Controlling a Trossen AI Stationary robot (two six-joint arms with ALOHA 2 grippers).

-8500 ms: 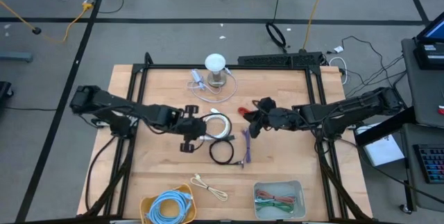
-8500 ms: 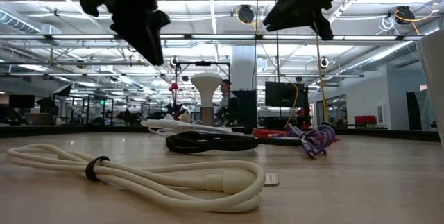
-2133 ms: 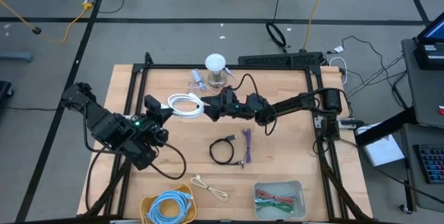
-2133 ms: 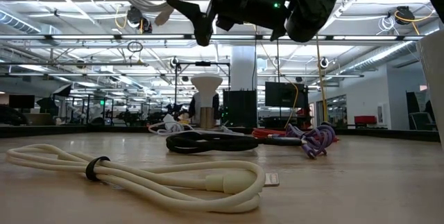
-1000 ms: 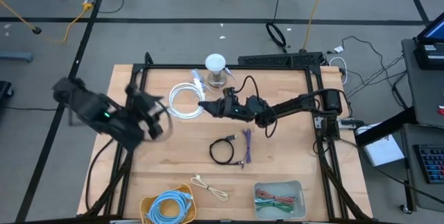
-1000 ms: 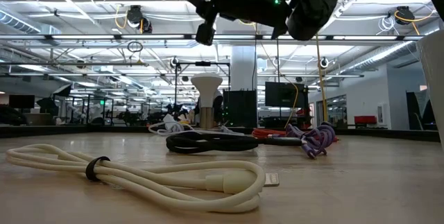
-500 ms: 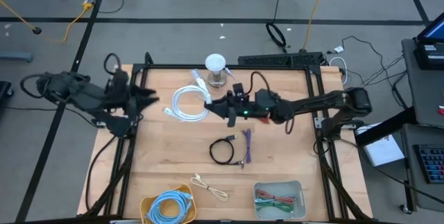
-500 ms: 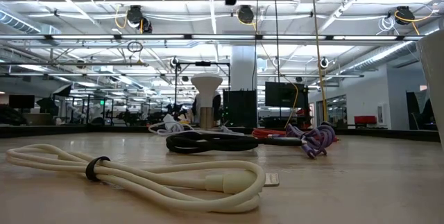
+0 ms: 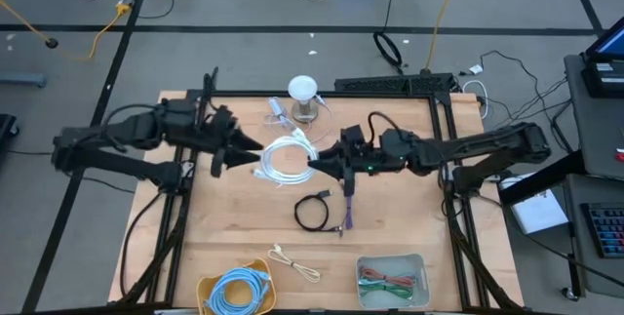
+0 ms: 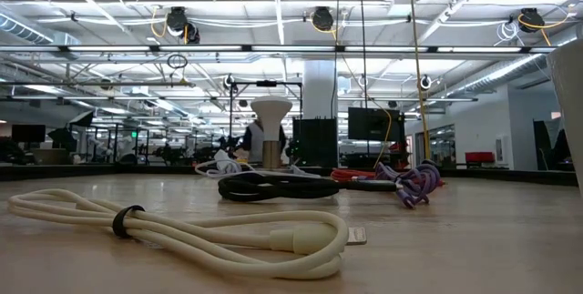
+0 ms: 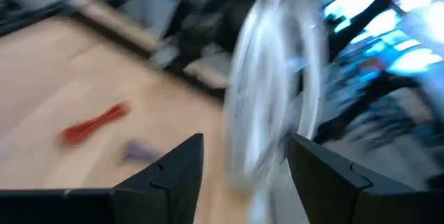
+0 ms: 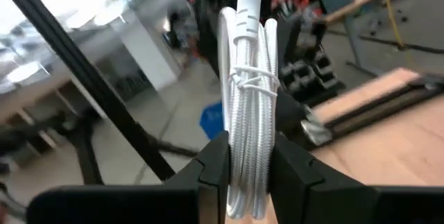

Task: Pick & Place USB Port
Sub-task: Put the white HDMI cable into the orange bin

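The right gripper hangs above the middle of the table, its 2 fingers clamped on a white cable, a coiled bundle (bound by a thin tie at its middle) that stands between the pads and juts straight out past the tips; in the high view the coil spreads from the fingertips toward the left arm. The left gripper points at that same coil from the other side, its tips just beside the loops; its 2 fingers stand apart with the blurred coil ahead of the gap, not held by them. Below the right gripper lie a black cable and a purple cable, near each other; behind the 2 grippers, at the table's far edge, stands a white lamp; a red tool lies on the wood beyond the left gripper. Well apart from both, along the near edge, sit a blue cable, a cream cable and a tray with red and green wires.
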